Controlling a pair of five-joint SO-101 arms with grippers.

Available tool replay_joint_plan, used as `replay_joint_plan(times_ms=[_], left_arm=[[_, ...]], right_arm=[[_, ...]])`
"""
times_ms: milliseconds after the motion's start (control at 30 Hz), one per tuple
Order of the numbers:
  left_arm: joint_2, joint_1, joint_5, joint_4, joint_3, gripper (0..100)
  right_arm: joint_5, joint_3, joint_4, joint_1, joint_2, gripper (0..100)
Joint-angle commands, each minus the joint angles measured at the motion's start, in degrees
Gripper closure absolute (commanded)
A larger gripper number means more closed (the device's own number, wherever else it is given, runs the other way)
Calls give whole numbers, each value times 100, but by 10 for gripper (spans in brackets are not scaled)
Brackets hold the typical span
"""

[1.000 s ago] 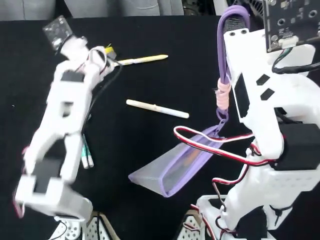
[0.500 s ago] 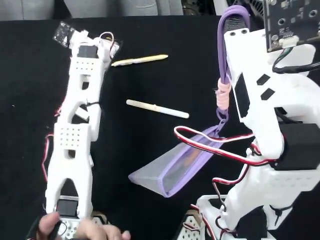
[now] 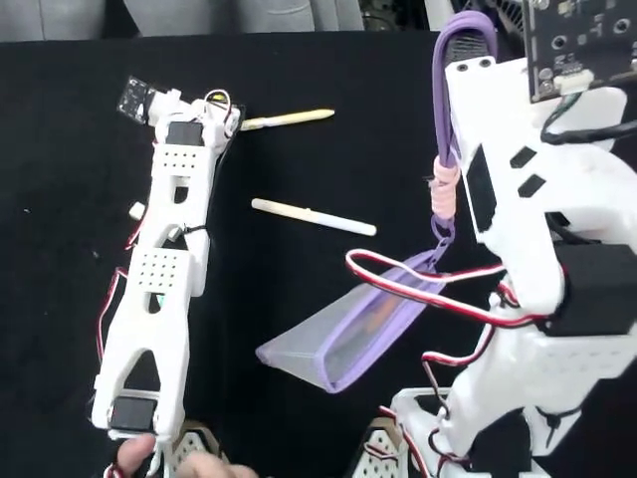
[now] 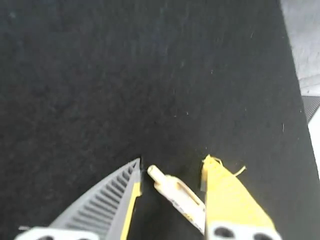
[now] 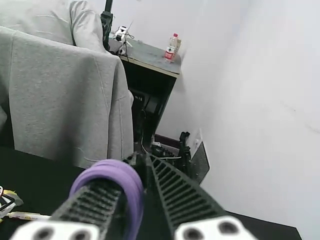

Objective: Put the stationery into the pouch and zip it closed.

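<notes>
straddling the far pen (image 3: 289, 119) on the desk (image 3: 398, 119) lengthwise with the left hand (image 4: 172, 162), tips apart beside its end. clamping the pouch (image 3: 318, 349) strap (image 5: 107, 175) in the right hand (image 5: 142, 161), well apart.

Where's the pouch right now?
High view: the pouch lies tilted, mouth open, at the near middle of the table, with the white pen just beyond it. Its purple strap runs up into the right gripper.
</notes>
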Motion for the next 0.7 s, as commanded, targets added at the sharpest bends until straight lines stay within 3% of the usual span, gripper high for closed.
replay_joint_plan(times_ms=[0,333,467,667], left_arm=[[-70,84,44,378,-303,795],[79,-13,44,360,-268,797],[299,-22,35,404,-251,858],[457,-92,-1143,422,-303,972]], right_arm=[[35,-224,9,97,-13,987],[53,-224,9,105,-13,987],[53,-224,9,123,-13,987],[53,-242,9,132,-13,987]])
